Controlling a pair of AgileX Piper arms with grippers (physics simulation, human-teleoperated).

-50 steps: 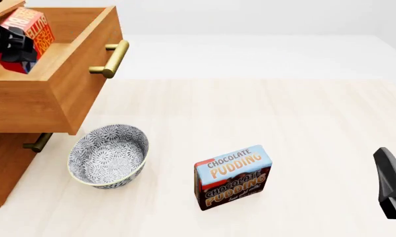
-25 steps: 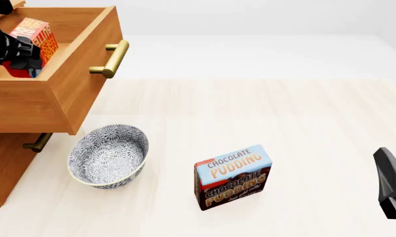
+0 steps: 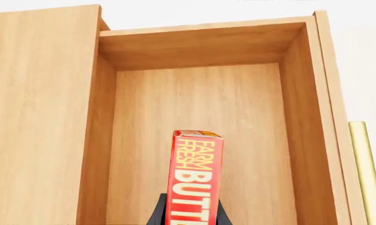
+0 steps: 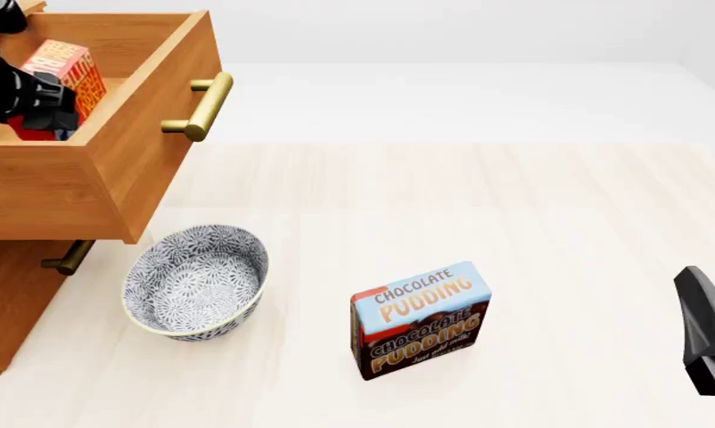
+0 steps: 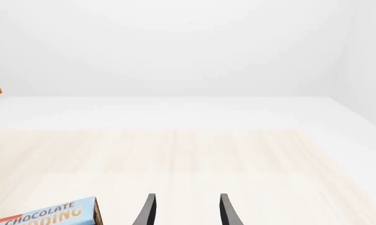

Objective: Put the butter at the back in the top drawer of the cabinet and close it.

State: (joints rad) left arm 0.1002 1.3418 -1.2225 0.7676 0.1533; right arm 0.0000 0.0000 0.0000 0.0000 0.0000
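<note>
The top drawer (image 4: 119, 152) of the brown cabinet (image 4: 7, 303) stands pulled open, its brass handle (image 4: 203, 107) toward the table. My left gripper (image 4: 36, 98) is shut on the red butter box (image 4: 69, 69) and holds it upright on its narrow side inside the drawer. In the left wrist view the butter (image 3: 194, 178) stands between the fingers (image 3: 158, 213) over the drawer floor (image 3: 238, 140); I cannot tell if it touches the floor. My right gripper (image 5: 185, 211) is open and empty, low at the table's right side (image 4: 709, 339).
A patterned grey bowl (image 4: 197, 281) sits on the table just in front of the open drawer. The Chocolate Pudding box (image 4: 421, 319) stands upright in the middle front, and also shows in the right wrist view (image 5: 47, 216). A lower drawer handle (image 4: 66, 259) shows under the open drawer.
My left gripper has lowered the butter a little deeper into the open drawer. The right arm, bowl and pudding box have not moved.
</note>
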